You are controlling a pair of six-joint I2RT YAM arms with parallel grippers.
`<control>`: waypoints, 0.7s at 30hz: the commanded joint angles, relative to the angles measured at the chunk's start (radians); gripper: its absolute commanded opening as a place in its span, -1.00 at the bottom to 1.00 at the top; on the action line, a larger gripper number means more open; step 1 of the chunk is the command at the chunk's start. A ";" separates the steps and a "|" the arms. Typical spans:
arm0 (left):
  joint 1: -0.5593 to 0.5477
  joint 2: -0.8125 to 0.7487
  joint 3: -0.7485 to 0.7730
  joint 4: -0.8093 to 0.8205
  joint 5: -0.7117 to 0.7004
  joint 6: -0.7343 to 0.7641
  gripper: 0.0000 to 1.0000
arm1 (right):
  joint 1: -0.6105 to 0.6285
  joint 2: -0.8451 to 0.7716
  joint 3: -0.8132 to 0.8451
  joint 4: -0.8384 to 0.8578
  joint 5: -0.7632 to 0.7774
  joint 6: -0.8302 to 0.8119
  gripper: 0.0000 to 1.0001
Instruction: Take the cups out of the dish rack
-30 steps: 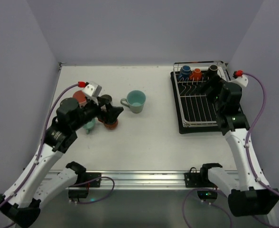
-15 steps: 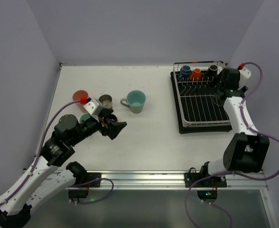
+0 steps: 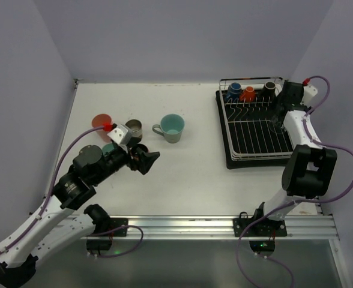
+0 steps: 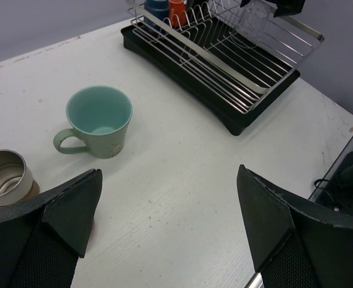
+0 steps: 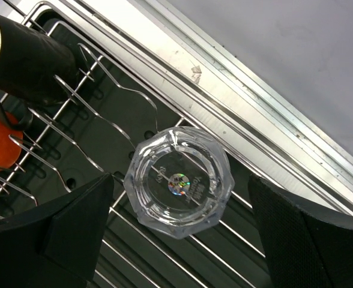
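The dish rack [image 3: 254, 129] stands at the far right, with a blue cup [image 3: 235, 90], an orange cup [image 3: 248, 92] and a black cup [image 3: 269, 88] along its far end. A clear glass [image 5: 179, 182] lies on the wires near the rack's far right rim. My right gripper [image 5: 181, 183] is open above the glass, one finger on each side, not touching. On the table stand a salmon-pink tumbler [image 3: 100, 122], a metallic-brown cup [image 3: 133, 127], a teal handled mug [image 3: 171, 127] and a small teal cup [image 3: 108, 148], partly hidden. My left gripper [image 3: 147, 157] is open and empty.
The rack's silver rim [image 5: 224, 78] runs just beside the glass, with upright tines [image 5: 98, 96] between the glass and the black cup [image 5: 26, 60]. Walls close the table on three sides. The rack also shows in the left wrist view [image 4: 224, 66].
My right arm has swung to the rack's far right corner, over the clear glass. My left arm has drawn back from the cups on the table, gripper open.
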 commanded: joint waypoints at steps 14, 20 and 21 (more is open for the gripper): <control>0.000 0.053 0.011 -0.006 -0.052 0.027 1.00 | -0.003 0.027 0.049 0.034 -0.012 -0.014 -0.21; 0.014 0.097 0.020 -0.003 -0.049 0.024 1.00 | 0.003 -0.160 -0.071 0.082 -0.120 0.004 -0.56; 0.012 0.105 0.022 -0.002 -0.049 0.023 1.00 | 0.006 -0.221 -0.092 0.094 -0.146 0.020 -0.56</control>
